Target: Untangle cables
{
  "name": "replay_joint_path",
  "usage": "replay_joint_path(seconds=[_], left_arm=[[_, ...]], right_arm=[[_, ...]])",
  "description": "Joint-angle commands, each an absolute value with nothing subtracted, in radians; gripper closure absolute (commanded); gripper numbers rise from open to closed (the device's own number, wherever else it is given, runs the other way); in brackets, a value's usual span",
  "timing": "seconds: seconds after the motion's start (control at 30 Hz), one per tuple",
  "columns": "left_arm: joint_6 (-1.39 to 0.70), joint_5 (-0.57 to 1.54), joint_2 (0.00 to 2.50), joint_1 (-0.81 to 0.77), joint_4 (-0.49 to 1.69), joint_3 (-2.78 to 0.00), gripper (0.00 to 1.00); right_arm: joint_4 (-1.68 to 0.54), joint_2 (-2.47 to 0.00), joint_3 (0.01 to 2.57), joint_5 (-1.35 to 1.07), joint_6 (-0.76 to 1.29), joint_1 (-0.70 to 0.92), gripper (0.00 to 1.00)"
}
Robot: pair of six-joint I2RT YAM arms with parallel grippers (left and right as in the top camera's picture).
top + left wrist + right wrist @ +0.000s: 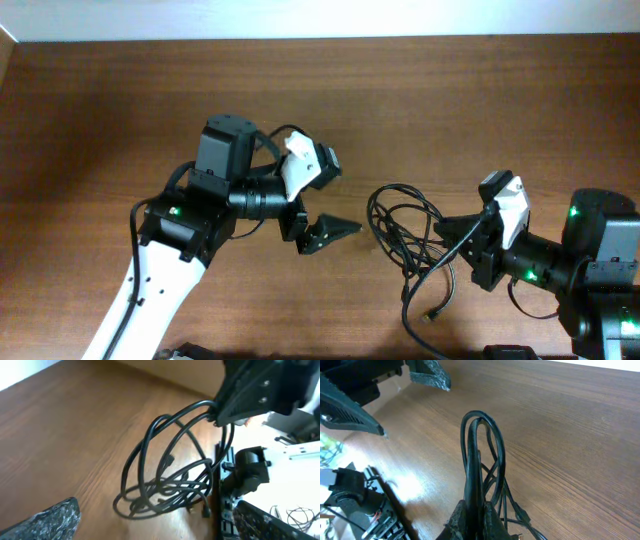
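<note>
A tangle of black cables (403, 228) hangs above the wooden table right of centre. My right gripper (452, 236) is shut on several strands at the tangle's right side and holds it off the table. In the right wrist view the jaws (476, 521) pinch the black strands (479, 455), which arch upward. My left gripper (328, 231) is open and empty, just left of the tangle and apart from it. In the left wrist view the cable loops (167, 477) rise to the right gripper (247, 392), with my open left gripper (160, 527) in front of them.
The wooden table (120, 110) stretches left and back. A loose cable end with a plug (432, 314) trails toward the front edge. The left arm's body (215, 200) stands at centre left, and the right arm's base (600, 250) at the far right.
</note>
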State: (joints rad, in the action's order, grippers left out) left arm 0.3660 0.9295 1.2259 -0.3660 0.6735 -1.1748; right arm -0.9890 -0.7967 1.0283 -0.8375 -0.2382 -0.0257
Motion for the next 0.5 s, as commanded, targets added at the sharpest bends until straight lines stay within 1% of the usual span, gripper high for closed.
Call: replay_joint_path(seconds=[0.0,0.13,0.17,0.23,0.27,0.3,0.33,0.37,0.4,0.43,0.47], left_arm=[[0.464,1.014,1.213,-0.396,0.677,-1.182,0.01],[0.474,0.999,1.225,-0.425,0.684,-1.182,0.01],[0.474,0.999,1.225,-0.425,0.688,-1.181,0.02],[0.474,0.999,1.225,-0.425,0.691,-1.181,0.15],[0.474,0.999,1.225,-0.425,0.691,-1.181,0.16],[0.474,0.999,1.225,-0.425,0.691,-1.181,0.27],[0.474,0.999,1.225,-0.425,0.691,-1.181,0.43],[0.474,0.999,1.225,-0.425,0.691,-1.181,0.75],[0.474,0.999,1.225,-0.425,0.691,-1.181,0.89],[0.474,0.999,1.229,-0.425,0.691,-1.181,1.00],[0.474,0.999,1.234,-0.425,0.692,-1.181,1.00]], right_arm=[[-0.984,-0.793,1.025,-0.986,-0.259,-0.027,0.96],[-0.984,-0.793,1.025,-1.056,-0.281,-0.027,0.96],[-0.980,-0.793,1.025,-1.087,-0.282,-0.027,0.96],[-0.980,-0.793,1.025,-1.136,-0.285,-0.027,0.96],[-0.980,-0.793,1.025,-1.161,-0.291,-0.027,0.96],[-0.980,-0.793,1.025,-1.177,-0.304,-0.027,0.96],[-0.976,-0.793,1.025,-1.179,-0.303,-0.027,0.96],[-0.976,-0.793,1.025,-1.179,-0.303,-0.027,0.96],[-0.976,-0.793,1.025,-1.179,-0.303,-0.027,0.96],[-0.976,-0.793,1.025,-1.179,-0.303,-0.027,0.96],[-0.976,-0.793,1.025,-1.179,-0.303,-0.027,0.96]])
